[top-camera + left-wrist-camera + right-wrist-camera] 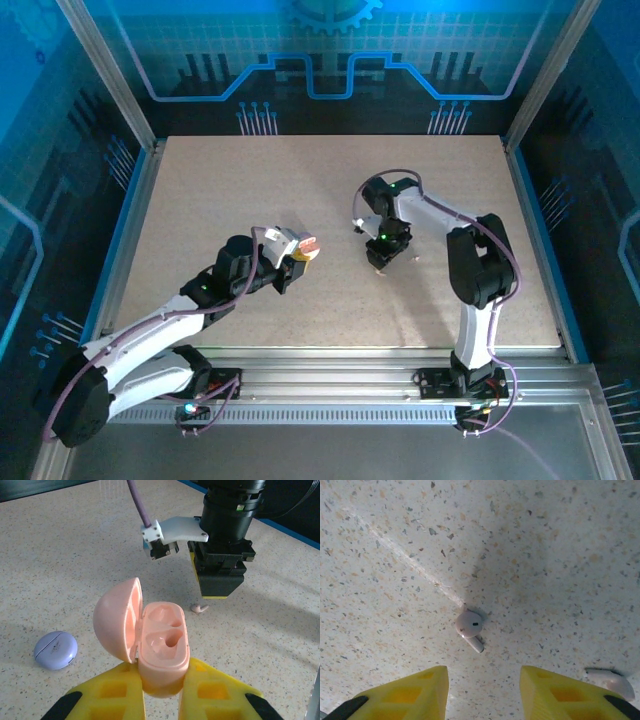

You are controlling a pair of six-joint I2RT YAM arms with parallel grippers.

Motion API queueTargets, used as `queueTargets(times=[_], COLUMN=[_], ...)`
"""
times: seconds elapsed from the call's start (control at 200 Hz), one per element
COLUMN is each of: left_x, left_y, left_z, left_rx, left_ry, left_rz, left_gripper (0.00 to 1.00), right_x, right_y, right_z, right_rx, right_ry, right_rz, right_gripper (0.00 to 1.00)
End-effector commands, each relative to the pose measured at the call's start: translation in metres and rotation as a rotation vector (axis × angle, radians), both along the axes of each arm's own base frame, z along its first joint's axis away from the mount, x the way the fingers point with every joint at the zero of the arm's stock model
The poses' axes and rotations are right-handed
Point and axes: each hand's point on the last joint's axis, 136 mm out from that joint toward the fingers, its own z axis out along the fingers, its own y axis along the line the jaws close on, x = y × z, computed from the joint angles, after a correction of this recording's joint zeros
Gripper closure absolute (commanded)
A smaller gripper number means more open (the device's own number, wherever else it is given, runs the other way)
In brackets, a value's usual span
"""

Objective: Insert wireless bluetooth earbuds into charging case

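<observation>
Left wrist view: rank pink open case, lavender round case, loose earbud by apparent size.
1. pink open case, though it sits nearest the camera, so its lead is exaggerated
2. lavender round case
3. loose earbud, clearly smallest

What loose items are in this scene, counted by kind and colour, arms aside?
Whitish earbuds: 2, both lying on the table
Pink charging case: 1, open, held in the left gripper
Lavender round case: 1, closed, on the table
Total: 4
</observation>
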Motion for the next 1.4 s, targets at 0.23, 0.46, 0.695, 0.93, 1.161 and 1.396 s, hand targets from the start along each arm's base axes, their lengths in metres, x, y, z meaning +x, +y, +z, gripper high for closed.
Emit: queueTargets(times=[0.23,0.46,0.695,0.93,1.161,1.396], left_x=[0.0,0.003,0.002,0.002,0.003,0.009], left_y=[-0.005,-0.008,-0.01,-0.01,-0.01,-0.014], left_z=[0.013,0.014,0.013,0.013,0.011,0.006], left_rx=[-0.021,-0.015,-0.016,-0.014,-0.012,-0.021], left_ry=[0.004,0.009,0.018,0.019,0.019,0.036], left_rz=[-0.024,-0.035,-0.044,-0.045,-0.042,-0.034], left_gripper=[0.84,0.84,0.84,0.84,0.84,0.84], right_x=[-0.007,-0.004,-0.001,0.002,0.003,0.007], right_y=[0.014,0.012,0.013,0.014,0.012,0.02], right_z=[-0.025,-0.034,-0.042,-0.042,-0.037,-0.028], right_rx=[-0.019,-0.047,-0.049,-0.046,-0.041,0.062], right_ry=[0.078,0.076,0.075,0.057,0.013,-0.055], right_rz=[0.115,0.127,0.134,0.121,0.065,-0.067], right_gripper=[0.59,0.62,0.68,0.75,0.8,0.81])
